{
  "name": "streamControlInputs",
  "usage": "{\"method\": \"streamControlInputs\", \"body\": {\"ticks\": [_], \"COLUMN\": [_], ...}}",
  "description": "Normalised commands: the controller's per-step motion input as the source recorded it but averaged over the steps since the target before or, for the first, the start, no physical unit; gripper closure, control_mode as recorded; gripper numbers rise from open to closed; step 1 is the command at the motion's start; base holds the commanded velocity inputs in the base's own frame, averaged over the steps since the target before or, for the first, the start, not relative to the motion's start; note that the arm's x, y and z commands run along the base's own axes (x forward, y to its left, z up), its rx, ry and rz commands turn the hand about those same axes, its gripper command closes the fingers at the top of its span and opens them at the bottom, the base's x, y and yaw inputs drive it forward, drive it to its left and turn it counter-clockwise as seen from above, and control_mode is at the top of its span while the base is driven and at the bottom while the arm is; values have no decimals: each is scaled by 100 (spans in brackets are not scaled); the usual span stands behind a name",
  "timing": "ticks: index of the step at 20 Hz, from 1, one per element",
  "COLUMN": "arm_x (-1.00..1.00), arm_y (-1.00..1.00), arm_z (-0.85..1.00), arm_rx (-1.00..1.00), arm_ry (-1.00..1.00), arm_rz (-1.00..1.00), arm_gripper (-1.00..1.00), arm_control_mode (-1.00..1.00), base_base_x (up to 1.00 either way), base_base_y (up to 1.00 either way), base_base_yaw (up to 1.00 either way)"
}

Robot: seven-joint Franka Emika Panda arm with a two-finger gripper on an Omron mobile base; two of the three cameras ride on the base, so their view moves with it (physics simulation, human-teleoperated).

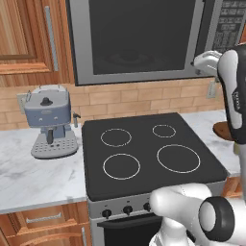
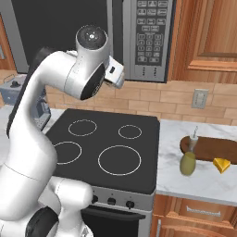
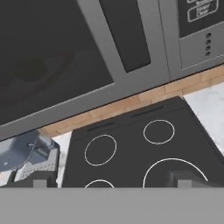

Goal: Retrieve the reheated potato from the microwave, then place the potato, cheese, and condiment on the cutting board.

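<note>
Microwave (image 1: pixel 139 41) hangs over the stove, door shut; dark glass shows nothing certain inside, so the potato is presumably in there but cannot be made out. Keypad panel (image 2: pixel 149 32) sits on the microwave's right side.

Stove (image 1: pixel 149 153) directly below: black top, four ring burners, nothing on it. Marble counter (image 1: pixel 33 173) runs on both sides.

Arm raised high, hand near the lower right corner of the door. Gripper (image 3: pixel 113 179): in the hand view the two finger tips stand far apart, nothing between them. Spread wide, holding nothing.

Cutting board (image 2: pixel 217 149) lies on the right counter near the back wall. Condiment (image 2: pixel 188 159) stands upright at the board's near left edge; I cannot tell whether its base rests on the board or just off it. Cheese (image 2: pixel 221 165) lies just in front of the board, apparently on the counter.

Risks, as judged:
- Door must open first. A swinging door could strike the wrist or forearm, which sit close to its right edge.
- Wide fingers near the keypad could press buttons by mistake.
- A rounded potato may roll or slip from a two-finger pinch.
- The tall bottle could tip when reaching for the board.

Coffee machine (image 1: pixel 49 122) stands on the left counter, well clear. Wall outlet (image 2: pixel 200 98) above the board.
</note>
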Motion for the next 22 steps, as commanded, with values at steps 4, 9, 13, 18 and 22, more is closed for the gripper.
{"method": "streamControlInputs", "body": {"ticks": [4, 9, 13, 18, 22], "arm_x": [1, 18, 28, 27, 30], "arm_y": [-15, -4, -2, -5, -10], "arm_z": [2, 26, 37, 28, 11], "arm_rx": [0, 0, 0, 0, 0], "arm_ry": [-9, -4, 0, -2, -7], "arm_rz": [28, 11, 4, 3, 1], "arm_gripper": [-100, -100, -100, -100, -100], "arm_control_mode": [-100, -100, -100, -100, -100], "base_base_x": [0, 0, 0, 0, 0], "base_base_y": [0, 0, 0, 0, 0], "base_base_yaw": [0, 0, 0, 0, 0]}}
